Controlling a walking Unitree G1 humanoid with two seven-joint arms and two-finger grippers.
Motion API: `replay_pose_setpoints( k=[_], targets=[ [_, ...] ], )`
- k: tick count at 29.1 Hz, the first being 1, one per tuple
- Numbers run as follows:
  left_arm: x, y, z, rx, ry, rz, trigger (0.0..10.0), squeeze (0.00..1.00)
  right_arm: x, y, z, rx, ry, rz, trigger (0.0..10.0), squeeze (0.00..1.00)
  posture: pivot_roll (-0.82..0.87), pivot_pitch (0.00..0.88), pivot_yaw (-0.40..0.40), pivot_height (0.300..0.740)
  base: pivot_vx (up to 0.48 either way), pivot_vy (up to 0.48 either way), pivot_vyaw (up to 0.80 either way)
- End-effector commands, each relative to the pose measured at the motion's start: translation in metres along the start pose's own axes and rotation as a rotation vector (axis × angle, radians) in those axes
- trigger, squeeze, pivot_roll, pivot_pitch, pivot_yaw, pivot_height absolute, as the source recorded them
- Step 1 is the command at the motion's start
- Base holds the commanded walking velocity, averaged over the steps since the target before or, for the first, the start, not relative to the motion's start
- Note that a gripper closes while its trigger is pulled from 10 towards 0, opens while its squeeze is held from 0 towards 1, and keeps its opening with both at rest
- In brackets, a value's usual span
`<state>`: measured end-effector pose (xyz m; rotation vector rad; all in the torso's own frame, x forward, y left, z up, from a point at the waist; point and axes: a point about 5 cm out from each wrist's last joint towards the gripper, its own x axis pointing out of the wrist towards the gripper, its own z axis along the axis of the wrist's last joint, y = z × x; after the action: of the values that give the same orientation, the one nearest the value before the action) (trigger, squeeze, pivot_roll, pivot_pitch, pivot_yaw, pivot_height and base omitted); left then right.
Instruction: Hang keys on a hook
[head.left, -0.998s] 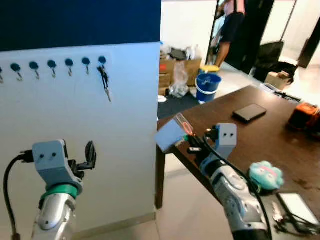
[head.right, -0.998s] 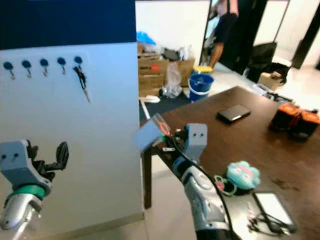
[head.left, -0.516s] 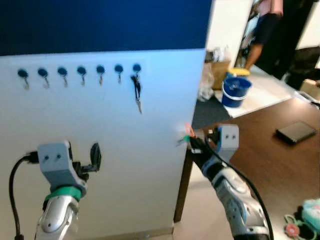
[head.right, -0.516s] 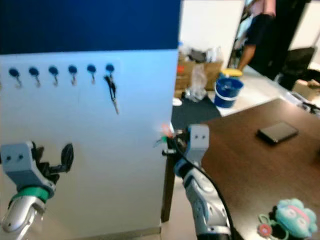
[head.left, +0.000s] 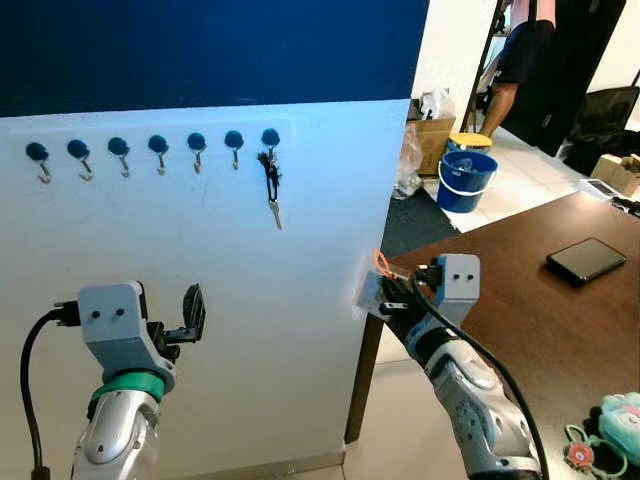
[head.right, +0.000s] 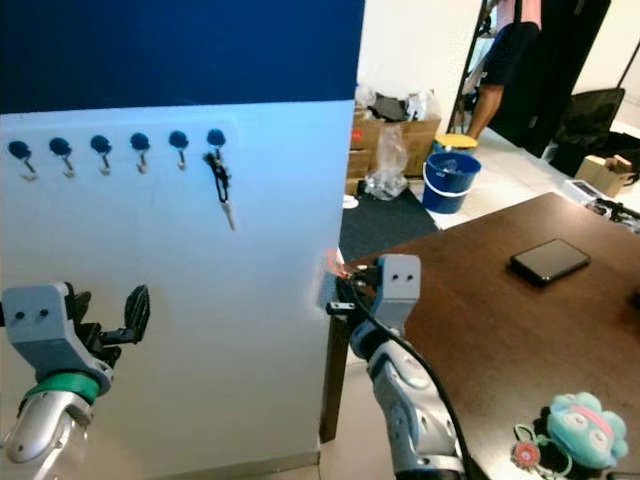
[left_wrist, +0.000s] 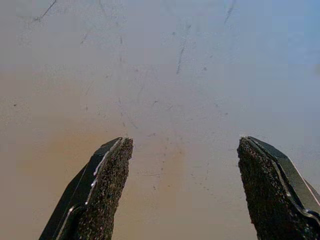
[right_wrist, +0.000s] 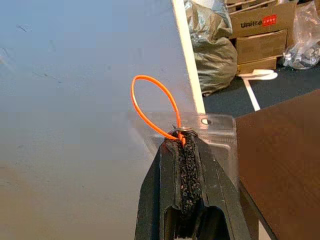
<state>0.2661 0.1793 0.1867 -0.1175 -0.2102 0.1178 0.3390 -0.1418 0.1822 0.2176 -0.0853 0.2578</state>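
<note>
Right wrist view: the right claw (right_wrist: 182, 145) is pinched shut on a metal key ring with an orange loop (right_wrist: 152, 107) and a clear plastic tag (right_wrist: 210, 132), held up close to a pale wall panel (right_wrist: 75, 100). These are the keys (head.left: 378, 285) to be hung.

From the head camera, the panel faces the robot, white below and dark blue above. A row of blue-capped hooks (head.left: 155, 150) runs across its upper white part. The rightmost hook (head.left: 270, 138) already carries another set of keys (head.left: 272, 185); the other hooks look free. The right claw holds its keys low and near the panel's right edge, well below and to the right of the row. The left claw (head.left: 190, 310) is raised in front of the lower panel, fingers spread apart, holding nothing.

Progress: the keys are gripped and brought to the panel, but not yet on a hook. What is left, by my judgement, is lifting them and slipping the orange loop over a free hook.

To the right stands a dark wooden counter (head.left: 540, 310) with a black phone (head.left: 587, 259) and a teal plush toy (head.left: 622, 415). A person (head.left: 515, 60) and a blue bucket (head.left: 467, 180) are in the background.

Compared with one second ago, the view has swung toward the panel: the hooks sit more central, and the counter has slid to the right. Half a second ago the picture was blurred; now it is sharp.
</note>
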Motion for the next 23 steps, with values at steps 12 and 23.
replay_pose_setpoints(
  k=[12,23],
  targets=[
    [-0.003,0.002,0.001,0.011,-0.004,0.0,10.0,0.0,-0.003,0.002,-0.003,0.021,0.008,-0.001,10.0,0.0,-0.21,0.046,0.107,0.74,0.0,0.438,0.0],
    [-0.001,0.001,0.011,-0.02,-0.064,-0.004,10.0,0.0,-0.003,0.002,-0.004,0.027,0.007,-0.009,10.0,0.0,-0.21,0.047,0.115,0.74,0.0,0.234,0.0]
  ],
)
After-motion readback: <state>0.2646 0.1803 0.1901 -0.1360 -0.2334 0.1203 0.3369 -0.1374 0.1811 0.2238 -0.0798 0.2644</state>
